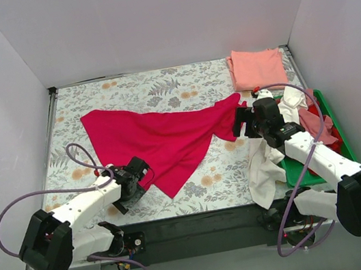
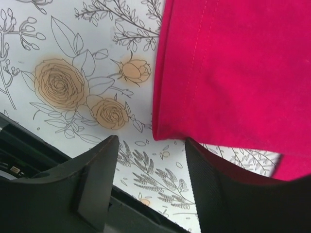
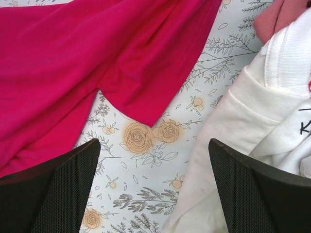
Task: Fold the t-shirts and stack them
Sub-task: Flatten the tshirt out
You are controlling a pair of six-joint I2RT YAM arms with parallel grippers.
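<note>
Crimson t-shirt (image 1: 161, 142) lies rumpled and unfolded, slantwise across the middle of the table (image 1: 158, 86). Judgement: flatten before folding. Left end effector (image 1: 134, 179), jaws apart and empty, sits at the near hem. Right end effector (image 1: 243, 123), likewise wide and empty, hangs by the bunched far end. Each should pinch one layer, then draw apart evenly. Green tray (image 1: 327, 110) at right. White t-shirt (image 1: 263, 173) spills over its edge beside the right arm and may snag. Salmon-pink t-shirt (image 1: 256, 67), folded, far right corner.
</note>
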